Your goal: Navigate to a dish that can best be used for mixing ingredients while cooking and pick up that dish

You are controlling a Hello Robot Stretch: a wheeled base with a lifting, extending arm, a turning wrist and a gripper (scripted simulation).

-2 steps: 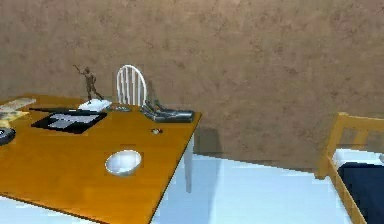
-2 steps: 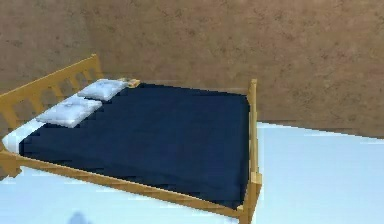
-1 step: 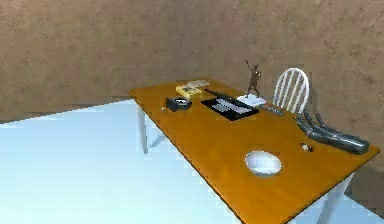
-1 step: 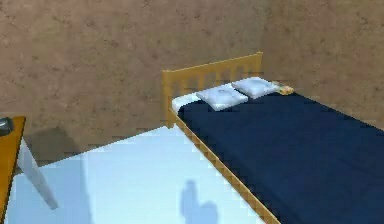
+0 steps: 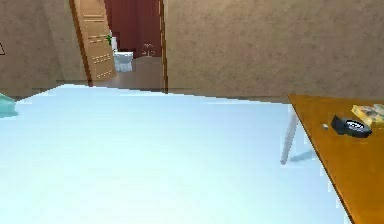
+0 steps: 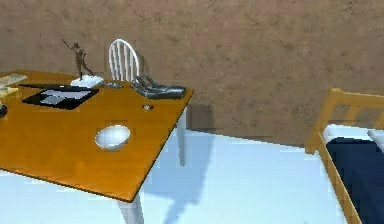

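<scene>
A white bowl (image 6: 113,137) sits on the orange wooden table (image 6: 60,150) toward its near right part, in the arm side view. The same table (image 5: 345,150) shows at the forward view's right edge, with a small dark round object (image 5: 352,124) on it.
On the table lie a flat black item (image 6: 60,97), a small figure statue (image 6: 78,60) and a dark curved object (image 6: 160,90); a white chair (image 6: 124,58) stands behind. A wooden bed (image 6: 355,150) is at the right. Ahead, an open doorway (image 5: 125,45) lies across pale floor.
</scene>
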